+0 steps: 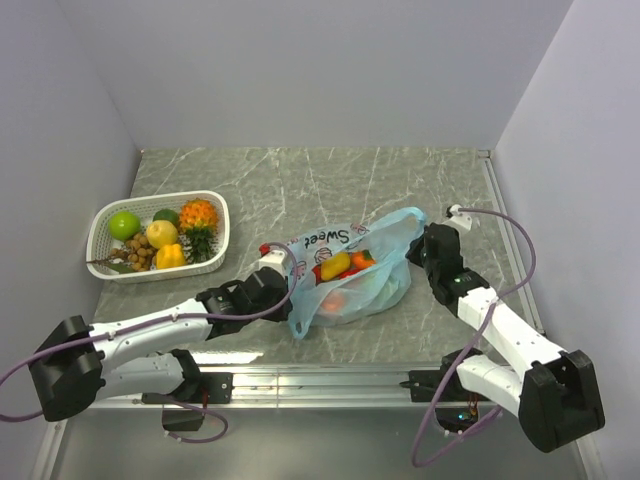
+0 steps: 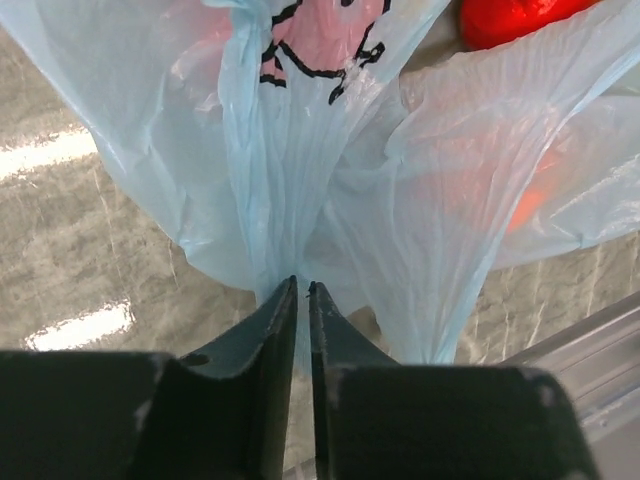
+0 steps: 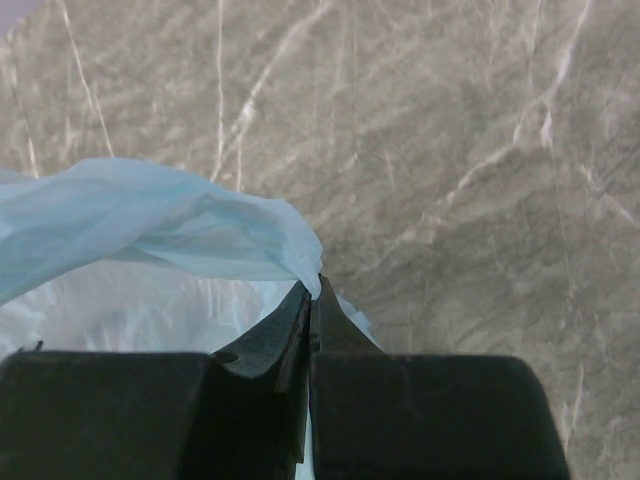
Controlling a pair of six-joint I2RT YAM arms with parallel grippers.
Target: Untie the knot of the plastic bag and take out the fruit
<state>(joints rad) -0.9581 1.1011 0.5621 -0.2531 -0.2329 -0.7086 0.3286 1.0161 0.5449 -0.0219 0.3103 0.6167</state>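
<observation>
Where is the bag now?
In the top view the bag lies mid-table, right of the basket, its left edge at the left gripper's slightly open fingers and its right edge pinched by the right gripper.

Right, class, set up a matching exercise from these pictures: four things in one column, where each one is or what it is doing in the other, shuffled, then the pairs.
Column one:
1. left gripper
2. right gripper
3. white basket
4. yellow fruit

Column two:
A. at the far left of the table, with other fruit in it
B. lying inside the plastic bag
C. shut on the bag's right-hand end
D. slightly open at the bag's left-hand edge

Pairs: 1-D, 2-C, 3-A, 4-B
</observation>
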